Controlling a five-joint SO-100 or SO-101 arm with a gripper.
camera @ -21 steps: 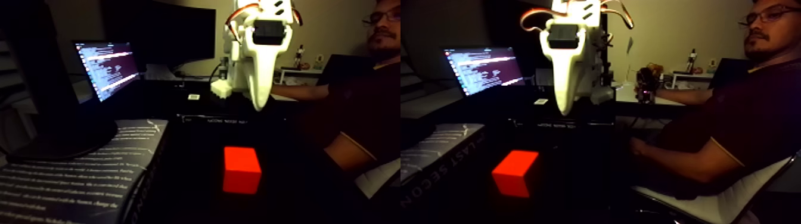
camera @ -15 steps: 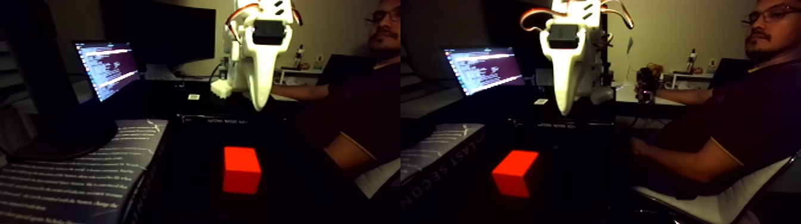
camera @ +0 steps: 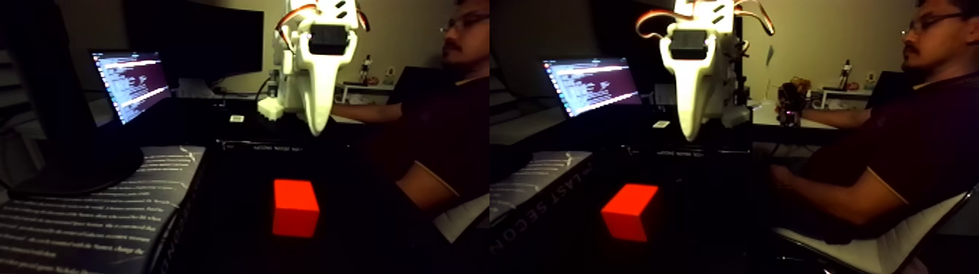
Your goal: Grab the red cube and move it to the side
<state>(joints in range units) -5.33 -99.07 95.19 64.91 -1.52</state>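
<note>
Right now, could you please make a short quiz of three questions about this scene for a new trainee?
1. True or false: the end effector is holding the red cube.
2. What lies left of the cube in the fixed view: (a) a book, (b) a cup, (c) a plate?
3. What lit device stands behind the book?

Key:
1. False; it hangs above and behind the cube, apart from it.
2. a
3. A laptop with its screen on.

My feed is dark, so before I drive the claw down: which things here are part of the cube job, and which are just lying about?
Job:
- red cube, on the dark tabletop
- claw, hanging above and behind the cube, not touching it; open or shut cannot be told

Lying about:
- book, left of the cube
- laptop, screen lit
- monitor, dark
- person, seated on the right
</note>
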